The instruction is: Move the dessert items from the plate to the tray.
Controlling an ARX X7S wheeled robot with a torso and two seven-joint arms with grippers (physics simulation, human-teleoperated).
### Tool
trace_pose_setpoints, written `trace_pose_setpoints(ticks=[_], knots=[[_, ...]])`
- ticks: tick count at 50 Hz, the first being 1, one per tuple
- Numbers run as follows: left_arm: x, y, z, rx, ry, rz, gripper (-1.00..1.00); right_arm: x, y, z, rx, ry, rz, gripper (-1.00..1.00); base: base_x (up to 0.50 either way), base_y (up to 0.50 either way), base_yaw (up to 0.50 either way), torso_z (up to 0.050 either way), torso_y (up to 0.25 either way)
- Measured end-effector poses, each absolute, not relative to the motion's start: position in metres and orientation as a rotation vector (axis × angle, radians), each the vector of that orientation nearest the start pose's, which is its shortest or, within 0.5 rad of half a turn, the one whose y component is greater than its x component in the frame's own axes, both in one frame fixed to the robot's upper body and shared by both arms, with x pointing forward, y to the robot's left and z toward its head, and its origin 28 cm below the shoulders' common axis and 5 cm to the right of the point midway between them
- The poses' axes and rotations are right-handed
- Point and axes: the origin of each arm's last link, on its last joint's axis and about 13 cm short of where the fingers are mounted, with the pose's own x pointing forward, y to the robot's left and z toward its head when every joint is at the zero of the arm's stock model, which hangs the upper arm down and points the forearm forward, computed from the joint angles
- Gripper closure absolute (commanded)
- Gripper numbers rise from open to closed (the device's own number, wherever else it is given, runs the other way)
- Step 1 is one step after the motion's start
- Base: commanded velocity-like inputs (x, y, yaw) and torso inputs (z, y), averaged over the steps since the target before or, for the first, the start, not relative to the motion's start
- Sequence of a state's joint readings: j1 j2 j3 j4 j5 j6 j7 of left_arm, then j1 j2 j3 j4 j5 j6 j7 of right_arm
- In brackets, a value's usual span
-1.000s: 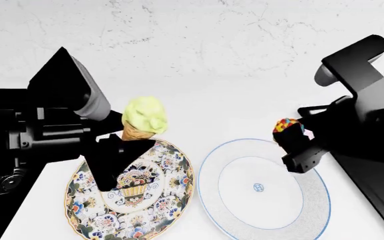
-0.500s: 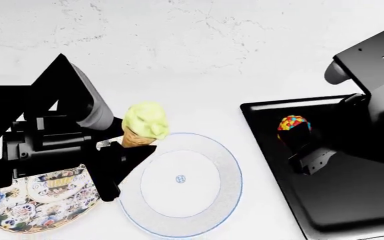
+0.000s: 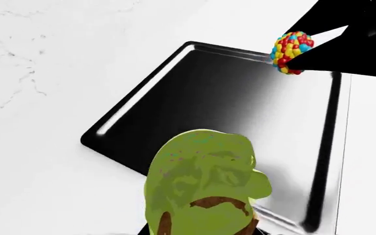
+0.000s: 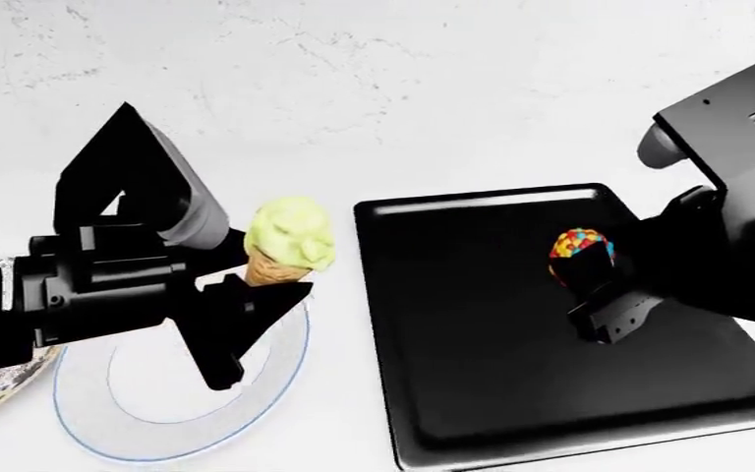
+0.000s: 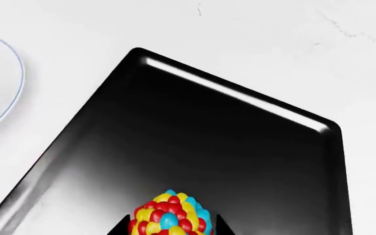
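**Spotter:** Where do your two loads sit against the tray?

**Me:** My right claw is closed on the candy ball, pinching it by its lower half, and it hangs over the black tray, toward the far right part of it. The right wrist view looks past the ball onto bare tray floor, so I judge that one only needs to go straight down and be let go.

**Spotter:** And the cone?

**Me:** My left claw grips the waffle cone low down, with the green scoop upright above it. It's not over the tray. In the head view it hangs above the bench at the rim of the white, blue-edged plate, just beside the tray's left edge.

**Spotter:** So which way does it have to travel?

**Me:** Toward my right, across that left rim. From the left wrist view the scoop sits off one corner of the tray, with the ball and right claw at the far side, well apart. The left half looks free, so I'd carry the cone rightward only just past the rim, keeping its axis vertical.
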State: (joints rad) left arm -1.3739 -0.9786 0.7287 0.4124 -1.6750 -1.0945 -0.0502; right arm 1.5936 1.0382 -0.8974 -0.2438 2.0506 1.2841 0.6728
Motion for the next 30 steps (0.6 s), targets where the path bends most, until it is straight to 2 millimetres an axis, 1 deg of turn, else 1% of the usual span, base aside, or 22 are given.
trace_pose_setpoints(ticks=[15,27,30], knots=[[0.2294,0.2678,0.2986,0.278,0.356,-0.883,1.0,0.2149,-0.177,0.3195,-0.325,0.561,0.4,1.0,0.0,-0.5,0.0,0.0,0.001],[0.2332,0.2681,0.2969,0.273,0.362,-0.878,1.0,0.2184,-0.1755,0.3175,-0.322,0.567,0.393,1.0,0.0,0.0,0.0,0.0,0.0],[0.2335,0.2682,0.2965,0.272,0.365,-0.879,1.0,0.2186,-0.175,0.317,-0.322,0.569,0.395,1.0,0.36,0.0,0.0,0.0,0.0]])
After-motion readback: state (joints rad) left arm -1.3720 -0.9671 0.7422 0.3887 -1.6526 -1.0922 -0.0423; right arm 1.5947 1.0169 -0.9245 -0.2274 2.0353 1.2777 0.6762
